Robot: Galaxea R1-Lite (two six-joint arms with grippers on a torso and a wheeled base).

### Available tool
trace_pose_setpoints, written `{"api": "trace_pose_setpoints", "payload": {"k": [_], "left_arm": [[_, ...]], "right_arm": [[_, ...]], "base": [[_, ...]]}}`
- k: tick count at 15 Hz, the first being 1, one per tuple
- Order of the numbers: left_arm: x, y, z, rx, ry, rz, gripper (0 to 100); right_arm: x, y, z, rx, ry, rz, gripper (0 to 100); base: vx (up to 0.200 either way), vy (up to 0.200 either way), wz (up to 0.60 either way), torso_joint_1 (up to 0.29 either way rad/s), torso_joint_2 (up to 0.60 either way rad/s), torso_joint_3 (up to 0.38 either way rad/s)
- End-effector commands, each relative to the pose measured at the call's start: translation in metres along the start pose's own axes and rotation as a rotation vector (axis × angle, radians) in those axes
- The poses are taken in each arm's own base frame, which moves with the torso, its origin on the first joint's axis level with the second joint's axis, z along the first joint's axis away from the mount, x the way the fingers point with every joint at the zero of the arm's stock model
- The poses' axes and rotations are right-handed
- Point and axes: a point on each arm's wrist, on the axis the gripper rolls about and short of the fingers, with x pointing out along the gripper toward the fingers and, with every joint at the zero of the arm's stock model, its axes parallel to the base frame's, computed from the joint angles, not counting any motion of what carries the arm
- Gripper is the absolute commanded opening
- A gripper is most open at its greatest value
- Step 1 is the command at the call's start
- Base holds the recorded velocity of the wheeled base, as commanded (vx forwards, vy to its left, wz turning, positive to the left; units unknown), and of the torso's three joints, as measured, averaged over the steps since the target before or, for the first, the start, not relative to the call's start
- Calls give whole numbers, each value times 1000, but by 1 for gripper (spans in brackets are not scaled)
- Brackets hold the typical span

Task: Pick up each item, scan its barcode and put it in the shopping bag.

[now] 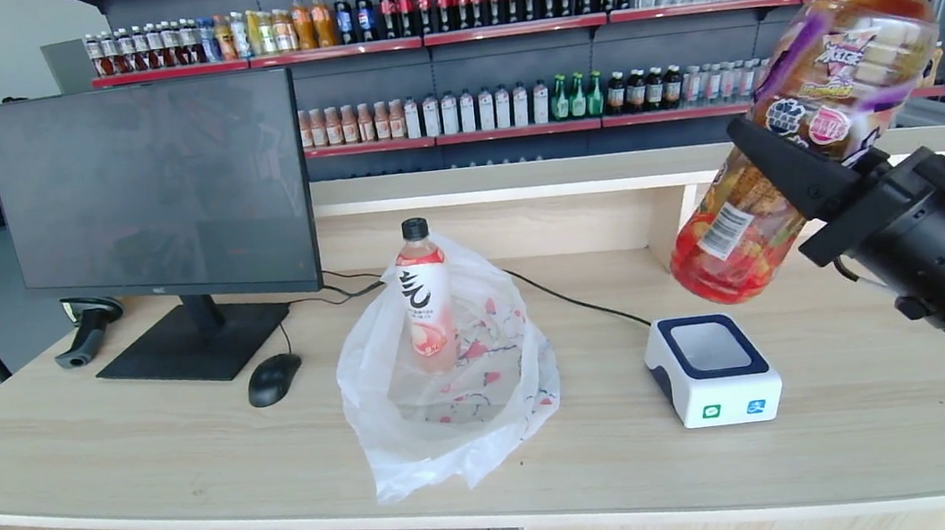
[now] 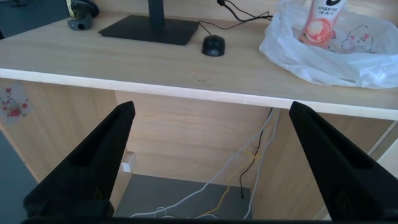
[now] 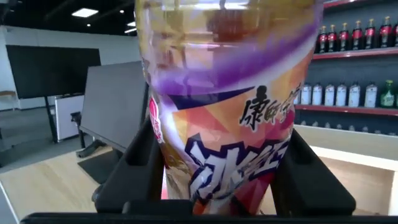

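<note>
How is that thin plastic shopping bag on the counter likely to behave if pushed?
The shopping bag looks thin and crumpled, so it would probably fold rather than hold shape. The pink bottle standing upright inside likely anchors it, yet that tall bottle might tip if the film is dragged.

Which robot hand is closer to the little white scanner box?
The right. The right gripper holds a bottle in the air above the scanner; the left gripper hangs below the counter's front edge, farther off.
</note>
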Motion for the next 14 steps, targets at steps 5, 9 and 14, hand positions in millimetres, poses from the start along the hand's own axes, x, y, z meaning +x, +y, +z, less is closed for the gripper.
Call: {"api": "trace_pose_setpoints", "payload": {"k": [5,9,14], "left_arm": [[0,0,0,0,-1,0,100],[0,0,0,0,1,0,100],[0,0,0,4,0,-1,100]], "right_arm": [[-9,6,-33,0,140,12,0],[-30,11,-44,11,231,53,0],[-28,7,-53,-12,260,39,0]], "base": [[0,0,0,0,0,0],[0,0,0,0,0,0],[0,0,0,0,0,0]]}}
